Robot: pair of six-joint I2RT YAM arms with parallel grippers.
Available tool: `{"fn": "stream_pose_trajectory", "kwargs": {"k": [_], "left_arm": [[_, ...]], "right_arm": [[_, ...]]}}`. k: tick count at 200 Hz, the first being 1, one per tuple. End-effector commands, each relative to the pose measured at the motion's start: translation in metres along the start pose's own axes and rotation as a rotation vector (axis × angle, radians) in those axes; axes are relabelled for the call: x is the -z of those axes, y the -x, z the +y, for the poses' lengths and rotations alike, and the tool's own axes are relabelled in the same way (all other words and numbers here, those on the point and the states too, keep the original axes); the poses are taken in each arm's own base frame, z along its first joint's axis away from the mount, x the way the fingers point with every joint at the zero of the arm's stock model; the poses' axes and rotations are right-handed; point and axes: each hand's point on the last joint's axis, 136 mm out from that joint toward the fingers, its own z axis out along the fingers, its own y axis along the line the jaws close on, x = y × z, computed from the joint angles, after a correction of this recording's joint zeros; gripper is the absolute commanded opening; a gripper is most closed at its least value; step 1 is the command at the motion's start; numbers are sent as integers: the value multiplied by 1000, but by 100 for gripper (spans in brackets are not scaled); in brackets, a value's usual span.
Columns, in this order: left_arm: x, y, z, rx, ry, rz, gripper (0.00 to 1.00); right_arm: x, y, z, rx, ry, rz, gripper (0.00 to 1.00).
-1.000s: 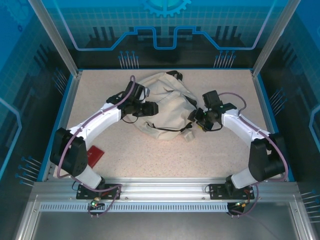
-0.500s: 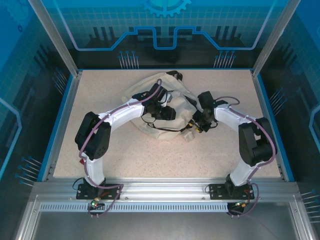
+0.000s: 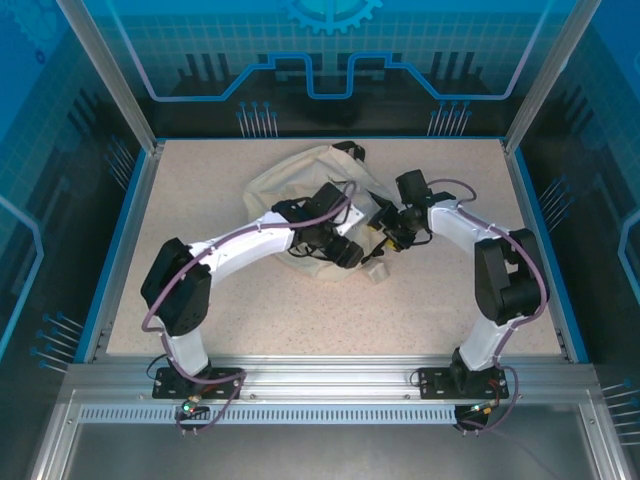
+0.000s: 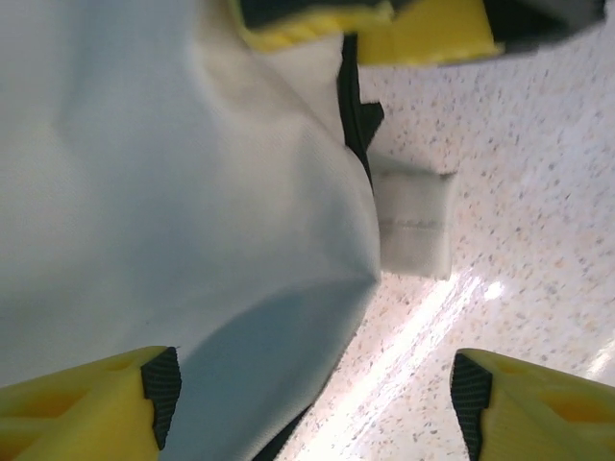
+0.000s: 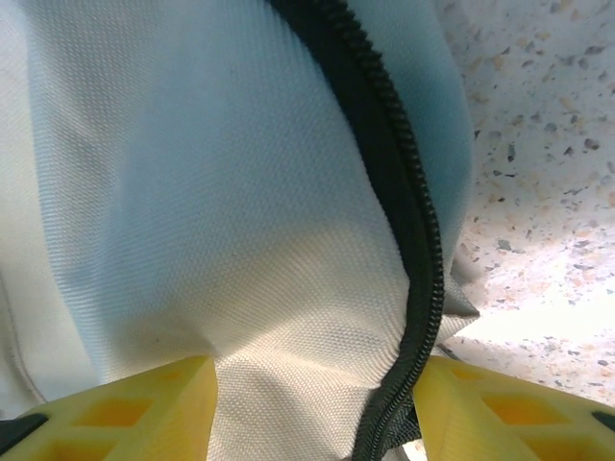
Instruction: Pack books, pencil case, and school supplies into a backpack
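Speckled tabletop (image 3: 250, 310), blue patterned walls (image 3: 330, 60)

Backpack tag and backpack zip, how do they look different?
The tag is beige, short and squarish; the zip is black, long and toothed. The tag sticks out over the table; the zip curves along the fabric. Both are part of the cream backpack.

From above the light is bright and even. The speckled beige worktop (image 3: 400, 310) is sharp, with only faint, soft shadows beside the cream-white fabric backpack (image 3: 290, 175). In the left wrist view the backpack is blurred, and a glare streak crosses the worktop right of it. The right wrist view shows its weave crisply, with washed-out glare to its right.
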Motion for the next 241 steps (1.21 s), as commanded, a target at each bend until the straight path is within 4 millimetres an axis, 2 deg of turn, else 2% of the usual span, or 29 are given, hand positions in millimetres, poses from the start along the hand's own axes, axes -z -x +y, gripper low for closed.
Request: {"fn": "stream_pose_trajectory", "kwargs": {"k": [1, 29, 71, 91, 131, 144, 167, 202, 214, 241], "left_arm": [[-13, -22, 5, -203, 117, 116, 78], [-31, -7, 5, -149, 149, 146, 76], [-47, 31, 3, 29, 142, 82, 79], [-56, 42, 8, 111, 148, 73, 80], [-75, 41, 30, 212, 237, 132, 74], [-77, 41, 34, 221, 259, 139, 67], [-77, 38, 40, 227, 297, 163, 47], [-59, 47, 47, 227, 337, 139, 11], [-47, 54, 49, 236, 330, 111, 6], [-14, 74, 53, 278, 281, 21, 4]], "right_arm": [[26, 8, -3, -22, 54, -38, 59], [50, 9, -28, -74, 59, -80, 67], [72, 8, -71, -151, 39, -130, 68], [80, 6, -78, -152, 42, -146, 69], [87, 5, -79, -138, 40, -161, 69], [87, 4, -79, -136, 36, -161, 69], [89, 3, -80, -131, 30, -163, 69], [89, 0, -80, -111, 20, -163, 69], [88, -2, -78, -94, 15, -158, 69], [76, -13, -66, -60, 1, -124, 69]]}}
